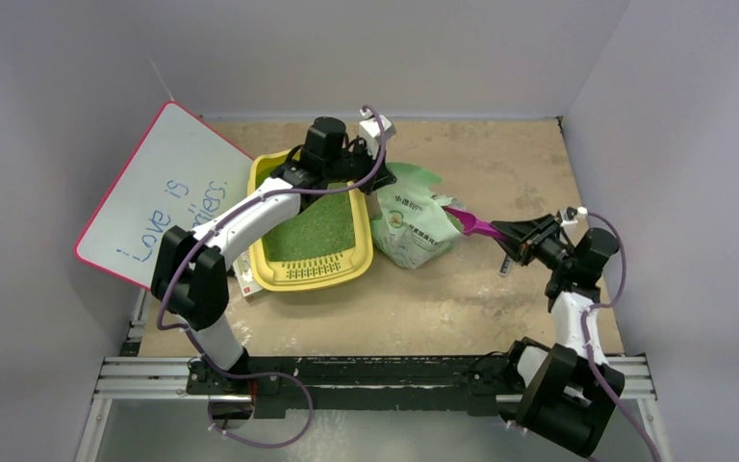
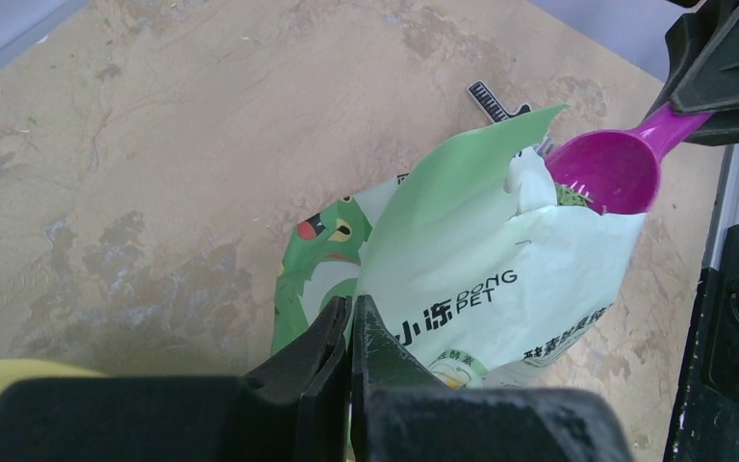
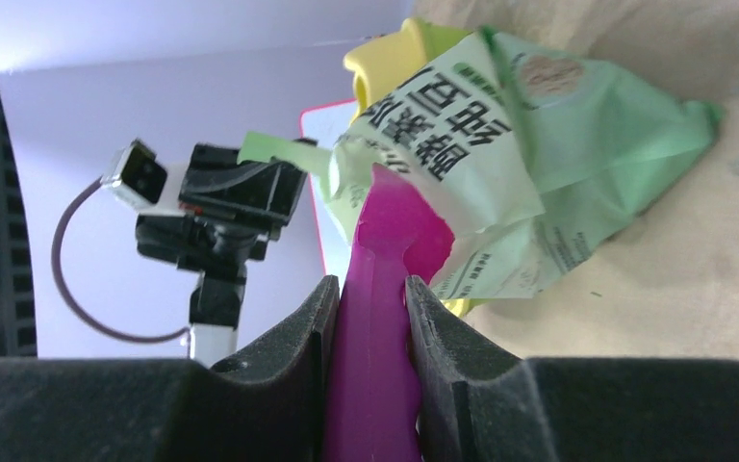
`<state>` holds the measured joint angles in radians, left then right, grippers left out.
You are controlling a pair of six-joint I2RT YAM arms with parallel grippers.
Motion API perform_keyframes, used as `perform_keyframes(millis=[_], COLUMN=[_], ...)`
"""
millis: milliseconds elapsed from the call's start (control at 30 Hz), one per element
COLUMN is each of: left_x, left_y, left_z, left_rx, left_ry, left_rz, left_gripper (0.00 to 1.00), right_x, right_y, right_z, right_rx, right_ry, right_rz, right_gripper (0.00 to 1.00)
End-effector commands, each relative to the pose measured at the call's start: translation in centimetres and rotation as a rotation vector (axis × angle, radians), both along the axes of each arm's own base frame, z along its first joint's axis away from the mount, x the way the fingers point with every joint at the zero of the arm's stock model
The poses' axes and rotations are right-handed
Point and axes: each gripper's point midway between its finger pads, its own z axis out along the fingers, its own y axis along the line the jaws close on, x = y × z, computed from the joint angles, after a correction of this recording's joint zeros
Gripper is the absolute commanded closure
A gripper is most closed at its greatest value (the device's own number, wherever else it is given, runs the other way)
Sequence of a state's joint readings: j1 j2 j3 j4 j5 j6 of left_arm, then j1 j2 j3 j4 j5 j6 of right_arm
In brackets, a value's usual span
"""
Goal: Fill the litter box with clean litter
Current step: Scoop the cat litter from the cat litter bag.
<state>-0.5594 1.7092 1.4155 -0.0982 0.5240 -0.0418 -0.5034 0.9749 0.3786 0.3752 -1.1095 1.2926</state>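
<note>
R gripper [image 3: 370, 289] clamping scoop [image 3: 390, 226], L gripper [image 2: 350, 313] pinching bag [image 2: 481, 250] (litter box [image 1: 313, 280] near-far, grate-end near)

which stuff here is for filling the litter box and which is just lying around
For the job: litter box, litter, bag, scoop.
Lying about: whiteboard, small black-and-white strip.
</note>
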Motion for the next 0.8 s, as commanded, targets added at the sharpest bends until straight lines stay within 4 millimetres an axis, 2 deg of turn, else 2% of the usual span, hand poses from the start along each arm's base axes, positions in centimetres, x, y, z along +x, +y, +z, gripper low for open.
perform_keyframes(millis=[0,100,200,233,300,333,433,500,533,600,633,700,767], left_x=[0.4,0.3,0.4,0.4,0.3,0.3,0.4,0.4,0.4,0.5,0.6,0.4,0.3], left_y=[-0.3,-0.2,-0.3,-0.3,-0.2,-0.2,-0.4,-0.5,-0.4,-0.5,-0.5,-0.5,-0.4], left_z=[2.2,2.3,2.4,2.3,2.3,2.3,2.3,2.2,2.1,2.1,2.2,2.4,2.3], left_rx=[-0.045,-0.042,-0.046,-0.042,-0.037,-0.039,-0.053,-0.052,-0.050,-0.053,-0.055,-0.054,-0.047], left_ry=[-0.043,-0.054,-0.052,-0.049,-0.054,-0.057,-0.049,-0.044,-0.045,-0.049,-0.048,-0.047,-0.052], left_rz=[-0.004,-0.004,-0.004,-0.007,-0.005,-0.003,-0.003,-0.009,-0.009,-0.003,-0.003,-0.008,-0.006], left_gripper=[1.00,1.00,1.00,1.00,1.00,1.00,1.00,1.00,1.00,1.00,1.00,1.00,1.00], right_x=[-0.3,0.4,0.5,0.2,0.3,0.5,-0.1,-0.1,0.3,0.4,-0.1,-0.6,-0.2], right_y=[0.7,0.1,1.8,1.7,0.2,0.2,1.6,0.1,-0.3,1.1,1.4,-0.1,-0.8], right_z=[3.9,3.6,4.1,3.8,2.7,3.2,3.4,2.8,3.2,3.8,3.5,2.8,3.2], right_rx=[0.023,0.030,0.022,0.033,0.043,0.039,0.048,0.055,0.048,0.029,0.033,0.037,0.013], right_ry=[-0.141,-0.143,-0.147,-0.128,-0.108,-0.136,-0.133,-0.113,-0.137,-0.158,-0.133,-0.109,-0.149], right_rz=[0.045,-0.003,0.063,0.072,-0.003,-0.014,0.065,-0.005,-0.039,0.025,0.065,0.023,-0.019], right_gripper=[1.00,1.00,1.00,1.00,1.00,1.00,1.00,1.00,1.00,1.00,1.00,1.00,1.00])
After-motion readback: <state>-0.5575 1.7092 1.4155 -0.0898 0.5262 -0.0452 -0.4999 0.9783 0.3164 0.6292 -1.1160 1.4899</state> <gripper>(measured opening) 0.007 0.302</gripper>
